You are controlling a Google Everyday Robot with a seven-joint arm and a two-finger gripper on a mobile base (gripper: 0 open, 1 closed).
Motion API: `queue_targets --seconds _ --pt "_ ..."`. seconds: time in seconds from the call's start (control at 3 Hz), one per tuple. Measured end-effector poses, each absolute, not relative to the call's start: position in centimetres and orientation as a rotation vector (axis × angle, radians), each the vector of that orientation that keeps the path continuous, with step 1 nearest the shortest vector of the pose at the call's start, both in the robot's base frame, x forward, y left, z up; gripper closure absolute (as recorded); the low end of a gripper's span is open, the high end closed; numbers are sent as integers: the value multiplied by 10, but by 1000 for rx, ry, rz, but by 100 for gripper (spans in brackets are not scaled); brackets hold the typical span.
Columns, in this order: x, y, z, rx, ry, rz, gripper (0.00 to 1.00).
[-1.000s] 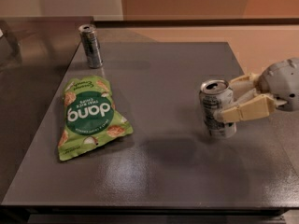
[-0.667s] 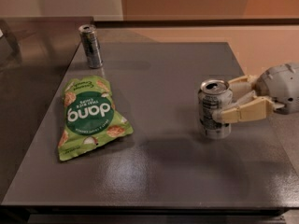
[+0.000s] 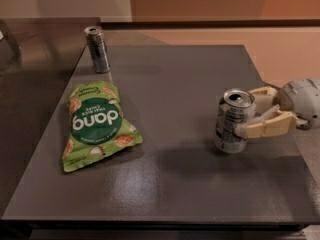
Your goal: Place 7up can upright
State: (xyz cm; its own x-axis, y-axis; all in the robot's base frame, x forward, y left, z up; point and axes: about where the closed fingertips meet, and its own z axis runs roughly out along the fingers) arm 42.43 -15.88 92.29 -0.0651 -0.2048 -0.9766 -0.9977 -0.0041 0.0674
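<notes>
My gripper [image 3: 248, 112] was at the right edge of the grey table [image 3: 175, 79], reaching in from the right. Its two cream fingers [image 3: 267, 126] were pinching the 7up can [image 3: 231, 121], one on the near side and one behind. My rounded grey wrist [image 3: 303, 101] hung just off the table's edge.

Compared with the moment before, very little had changed. My hold was the same, and the can sat a touch lower and a shade further right than it had been. It stood nearly upright, open top up, leaning slightly with its top towards my fingers. Its base was at the tabletop or just above it, and I could not tell whether the two touched. A dark shadow lay beneath and to the left of it.

The green dang chip bag [image 3: 95, 126] lay flat on the left side of the table, where it had been. The slim dark can [image 3: 97, 49] stood upright at the far left corner, also unmoved and well apart from me.
</notes>
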Motion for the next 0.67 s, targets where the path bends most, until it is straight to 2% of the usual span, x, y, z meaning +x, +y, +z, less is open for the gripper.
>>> queue_targets --seconds 0.33,0.67 --pt "423 -163 919 -1338 1354 1194 100" --pt "421 -166 917 -1363 1308 1193 85"
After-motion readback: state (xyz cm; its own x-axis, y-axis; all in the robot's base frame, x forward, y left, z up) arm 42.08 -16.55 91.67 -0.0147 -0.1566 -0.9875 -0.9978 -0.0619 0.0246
